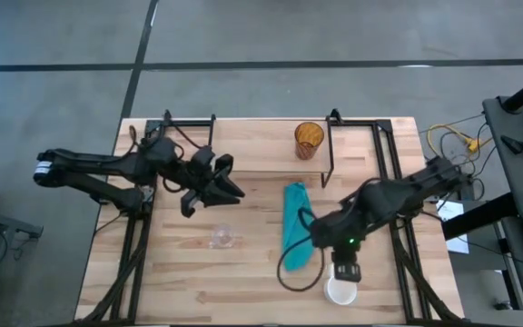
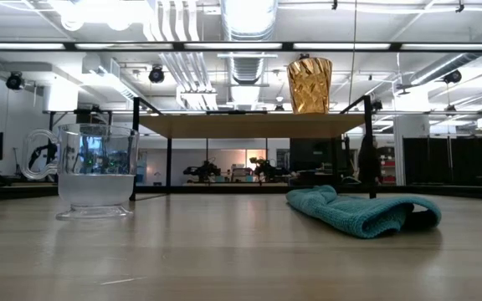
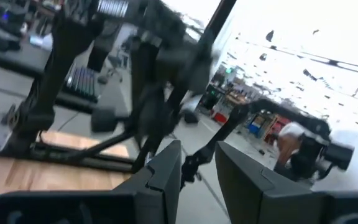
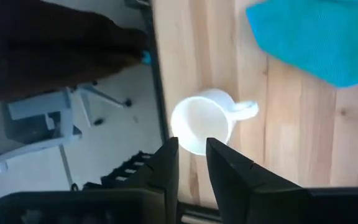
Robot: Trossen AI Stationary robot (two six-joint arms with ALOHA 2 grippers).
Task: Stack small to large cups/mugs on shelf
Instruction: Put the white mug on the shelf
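Three cups: faceted amber glass cup (image 1: 309,139) on the shelf (image 1: 271,136), clear glass (image 1: 222,238) and glossy white mug (image 1: 340,292) on the plank table (image 1: 198,282). The right gripper (image 1: 346,272) hangs over the mug, fingers slightly apart and grasping nothing; the left gripper (image 1: 230,184) looks parted and empty. Crumpled teal cloth (image 1: 296,229) in between, industrial ceiling behind.

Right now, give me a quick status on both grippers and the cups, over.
Right gripper open above white mug at table's near edge. Left gripper open, empty, raised. Amber cup on shelf; clear glass on table. Teal cloth beside mug.
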